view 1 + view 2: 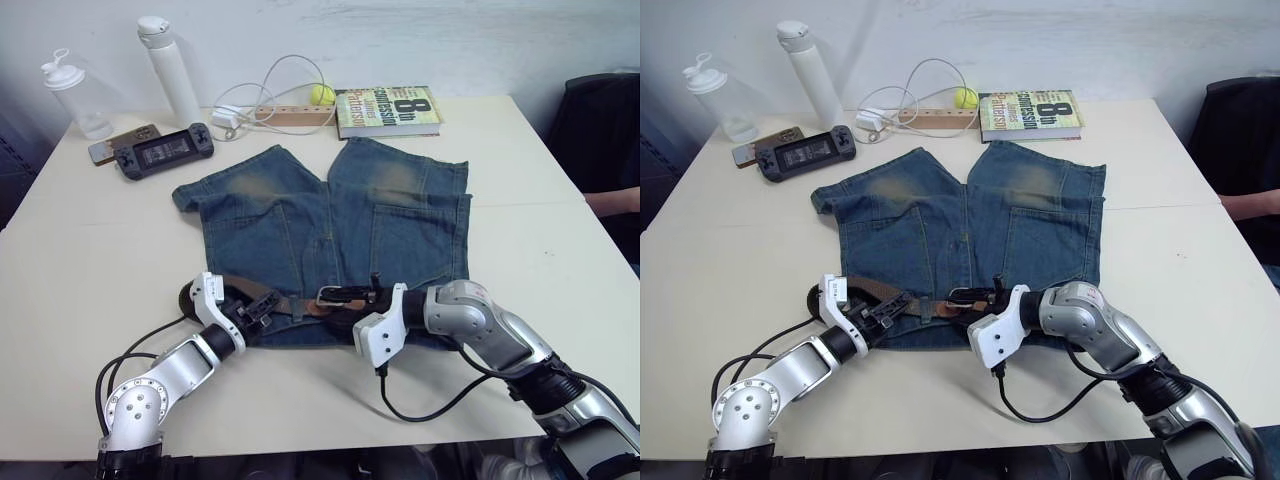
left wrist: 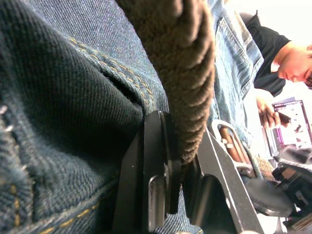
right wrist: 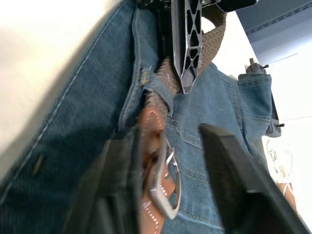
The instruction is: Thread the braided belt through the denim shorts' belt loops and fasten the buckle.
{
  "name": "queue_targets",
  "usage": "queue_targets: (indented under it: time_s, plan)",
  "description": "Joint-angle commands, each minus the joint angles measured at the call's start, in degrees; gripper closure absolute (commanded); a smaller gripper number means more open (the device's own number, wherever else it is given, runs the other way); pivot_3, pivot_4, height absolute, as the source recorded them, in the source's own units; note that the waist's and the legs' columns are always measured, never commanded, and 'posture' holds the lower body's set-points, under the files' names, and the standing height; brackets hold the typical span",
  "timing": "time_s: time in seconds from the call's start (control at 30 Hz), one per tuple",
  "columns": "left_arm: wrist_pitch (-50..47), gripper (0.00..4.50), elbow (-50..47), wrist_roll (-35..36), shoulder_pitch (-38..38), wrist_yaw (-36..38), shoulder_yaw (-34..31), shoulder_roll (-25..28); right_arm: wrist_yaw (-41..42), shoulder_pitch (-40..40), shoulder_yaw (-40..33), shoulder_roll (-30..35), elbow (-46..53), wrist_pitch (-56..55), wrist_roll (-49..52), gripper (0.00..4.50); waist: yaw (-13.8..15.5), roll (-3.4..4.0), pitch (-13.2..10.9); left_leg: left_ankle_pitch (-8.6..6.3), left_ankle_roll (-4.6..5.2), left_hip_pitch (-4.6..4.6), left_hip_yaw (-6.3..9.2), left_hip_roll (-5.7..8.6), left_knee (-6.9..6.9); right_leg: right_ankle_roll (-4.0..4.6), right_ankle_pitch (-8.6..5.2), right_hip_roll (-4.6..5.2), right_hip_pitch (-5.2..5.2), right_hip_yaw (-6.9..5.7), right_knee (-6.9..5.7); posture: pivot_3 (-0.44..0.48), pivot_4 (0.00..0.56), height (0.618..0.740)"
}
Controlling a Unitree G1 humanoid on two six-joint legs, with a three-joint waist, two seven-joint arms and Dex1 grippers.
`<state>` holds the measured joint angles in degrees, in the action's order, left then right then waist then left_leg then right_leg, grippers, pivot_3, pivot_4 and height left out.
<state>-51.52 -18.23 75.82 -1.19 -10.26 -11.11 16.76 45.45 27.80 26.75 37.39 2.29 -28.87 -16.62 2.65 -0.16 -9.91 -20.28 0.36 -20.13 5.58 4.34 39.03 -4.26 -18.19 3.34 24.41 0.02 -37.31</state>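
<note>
The denim shorts lie flat on the table, waistband at the near edge. The braided belt runs along that waistband, under a belt loop near the middle. My left gripper is shut on the belt at the left of the waistband; the woven strap is pinched between its fingers. My right gripper is open over the middle of the waistband. The silver buckle and the tan leather end lie between its spread fingers, close to one finger.
At the back of the table stand two bottles, a phone, a handheld game console, a wooden power strip with a white cable, a yellow ball and a book. A person sits at the right.
</note>
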Motion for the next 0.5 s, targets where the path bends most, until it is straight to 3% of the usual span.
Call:
queue_targets:
  time_s: [0.03, 0.5]
  plan:
    - [-2.03, 4.5, 1.62, -0.43, 1.85, -0.6, 1.49, -0.79, 0.28, -0.22, -1.15, -0.09, 0.64, -1.59, 0.67, 2.26, -0.01, 0.0, 0.0, 0.0, 0.0, 0.0, 0.0, 0.0, 0.0, 0.0, 0.0, 0.0, 0.0, 0.0, 0.0, 0.0, 0.15, 0.734]
    - [-5.04, 4.5, 1.14, -0.12, 2.7, 1.35, 2.76, 0.2, -1.46, -0.38, -0.77, 0.07, -1.16, -6.86, -2.85, 2.26, 0.01, 0.01, 0.0, 0.0, 0.0, -0.01, 0.0, 0.0, -0.01, 0.0, 0.0, 0.0, 0.0, 0.01, 0.04, 0.0, 0.15, 0.734]
